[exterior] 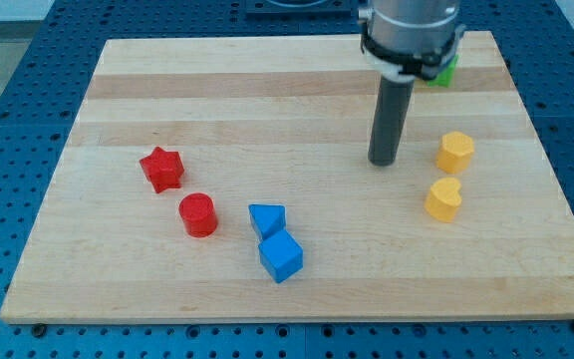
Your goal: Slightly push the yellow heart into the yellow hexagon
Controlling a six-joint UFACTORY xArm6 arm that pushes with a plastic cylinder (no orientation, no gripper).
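The yellow hexagon [456, 152] sits at the view's right on the wooden board [267, 90]. The yellow heart [444, 199] lies just below it, with a small gap between them. My tip [383, 162] rests on the board to the left of the hexagon, about a block's width and a half away, and up-left of the heart. It touches neither block.
A red star [161, 169] and a red cylinder [198, 214] lie at the view's left. A blue triangle [266, 218] and a blue cube [281, 256] touch at the bottom middle. A green block [448, 70] is partly hidden behind the arm at the top right.
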